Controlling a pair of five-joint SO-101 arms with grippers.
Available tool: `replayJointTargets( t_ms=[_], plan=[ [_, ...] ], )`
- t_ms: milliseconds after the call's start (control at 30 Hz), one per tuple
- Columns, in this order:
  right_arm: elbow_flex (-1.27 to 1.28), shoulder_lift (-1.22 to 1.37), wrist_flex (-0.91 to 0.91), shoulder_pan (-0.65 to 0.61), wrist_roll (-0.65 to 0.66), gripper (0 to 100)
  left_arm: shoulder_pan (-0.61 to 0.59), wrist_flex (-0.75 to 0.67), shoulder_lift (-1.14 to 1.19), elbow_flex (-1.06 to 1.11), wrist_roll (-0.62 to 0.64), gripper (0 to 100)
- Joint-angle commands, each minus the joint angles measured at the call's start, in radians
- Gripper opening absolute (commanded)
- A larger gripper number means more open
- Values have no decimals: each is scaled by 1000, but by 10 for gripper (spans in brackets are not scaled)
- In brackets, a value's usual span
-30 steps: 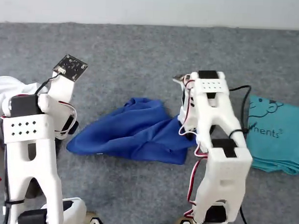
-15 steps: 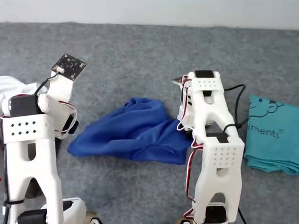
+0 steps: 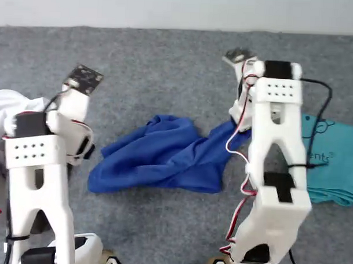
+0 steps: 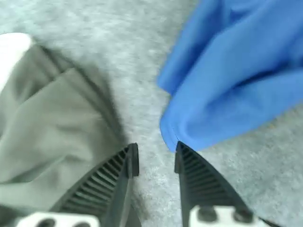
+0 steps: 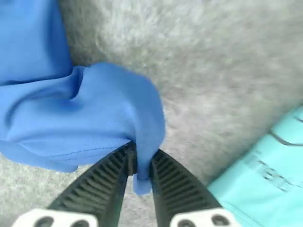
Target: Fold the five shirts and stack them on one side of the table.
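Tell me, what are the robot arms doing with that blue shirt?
The right gripper is shut on an edge of the crumpled blue shirt in the middle of the table. The left gripper hangs open by the shirt's other end, holding nothing. A folded teal shirt lies on the right arm's side, a white shirt on the left's.

The tabletop (image 3: 155, 67) wears a rough, fuzzy grey felt, matt all over. On it, the blue shirt (image 3: 164, 157) is soft, smooth knit cloth, a faint sheen on its folds and a stitched hem showing. The teal shirt (image 3: 337, 172) is matt cloth with dark print. The white shirt (image 3: 9, 106) is plain matt cloth, as is the grey cloth (image 4: 52, 123). The left arm (image 3: 35, 179) and right arm (image 3: 275, 129) are smooth white moulded plastic, slightly glossy. The right tool (image 5: 140, 161) and left tool (image 4: 156, 156) are matt black plastic, ribbed on the inner faces.
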Motion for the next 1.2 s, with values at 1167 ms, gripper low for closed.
replayJointTargets(
  t_ms=[1167],
  plan=[
    [-51,-407,39,-2,-9,10,230,-141,219,-76,72,13]
  ],
)
